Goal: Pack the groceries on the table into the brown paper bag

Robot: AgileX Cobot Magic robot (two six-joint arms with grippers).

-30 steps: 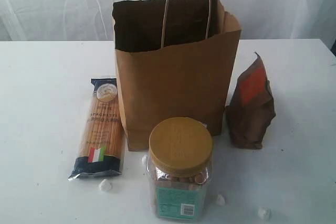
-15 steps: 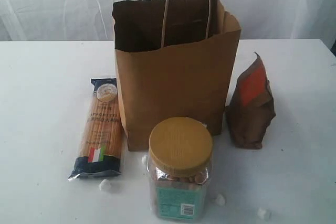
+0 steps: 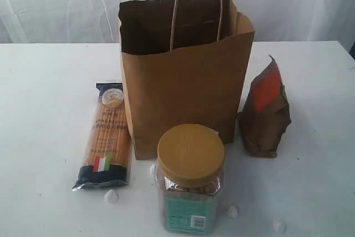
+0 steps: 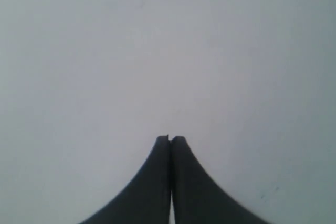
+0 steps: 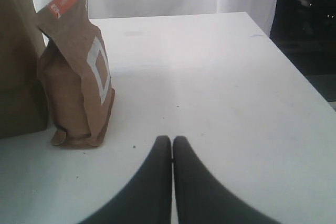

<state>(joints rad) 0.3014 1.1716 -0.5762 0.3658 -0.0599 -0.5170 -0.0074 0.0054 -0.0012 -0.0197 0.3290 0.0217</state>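
Observation:
The brown paper bag [image 3: 186, 76] stands open and upright in the middle of the table [image 3: 44, 109]. A spaghetti packet [image 3: 105, 135] with an Italian flag lies flat to its left. In front stands a clear jar with a yellow lid [image 3: 191, 178]. A brown pouch with an orange label [image 3: 265, 112] stands to the bag's right, also in the right wrist view as the pouch [image 5: 76, 77]. My right gripper [image 5: 172, 139] is shut and empty, a little way from the pouch. My left gripper [image 4: 170, 139] is shut with nothing in it, over bare white surface. Neither gripper shows in the exterior view.
Small white lumps [image 3: 111, 195] lie near the jar and the packet. The table's right edge [image 5: 294, 66] drops off to a dark area. A white curtain [image 3: 55, 4] hangs behind the table. The bag's side [image 5: 16, 61] is next to the pouch.
None of the objects in the exterior view has moved.

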